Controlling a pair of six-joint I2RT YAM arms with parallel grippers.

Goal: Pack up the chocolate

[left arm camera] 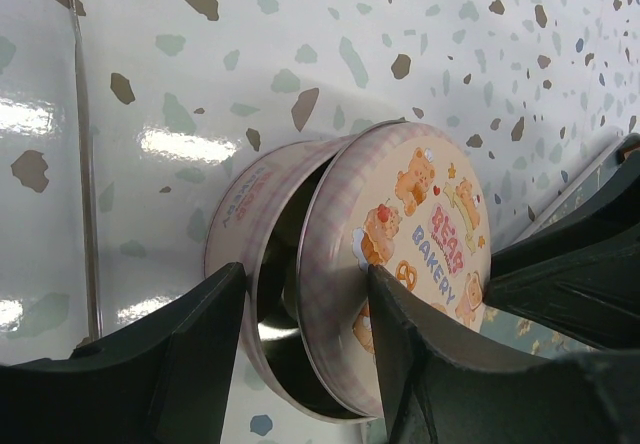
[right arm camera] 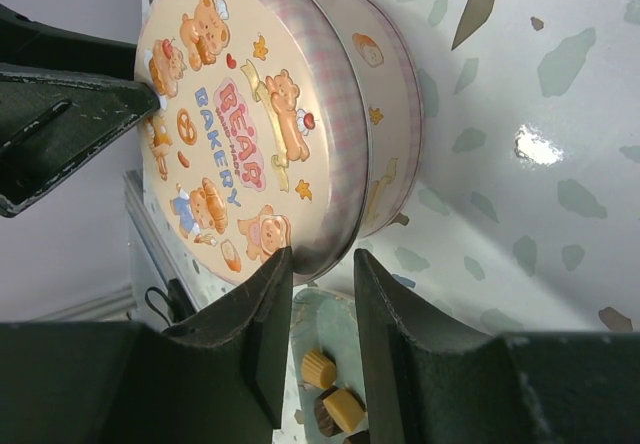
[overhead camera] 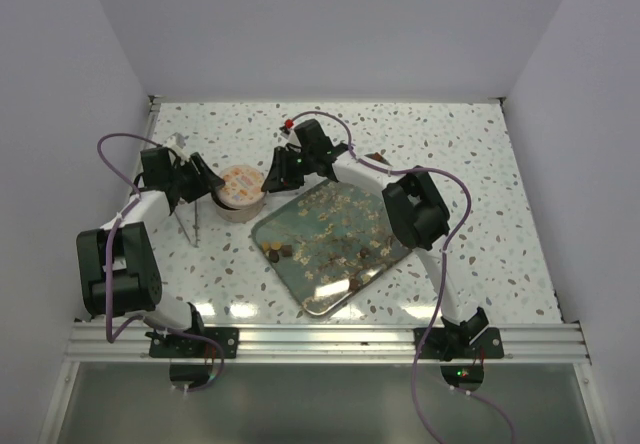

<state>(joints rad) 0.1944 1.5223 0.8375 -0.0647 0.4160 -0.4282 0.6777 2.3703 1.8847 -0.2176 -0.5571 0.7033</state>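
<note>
- Step: opening tin (left arm camera: 240,214); lid (right arm camera: 230,124) sits askew.
- Grip: left tool (left arm camera: 305,279) half open astride tin; right tool (right arm camera: 320,259) narrow at lid edge; holds unclear.
- Next: lift lid clear.

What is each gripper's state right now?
Left gripper: jaws astride the tin and lid edge; grip cannot be told.
Right gripper: jaws narrow, at the lid rim; grip cannot be told.

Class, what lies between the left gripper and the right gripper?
The round Bear Bakery tin lies between the left gripper and the right gripper. The top external view shows it.
</note>
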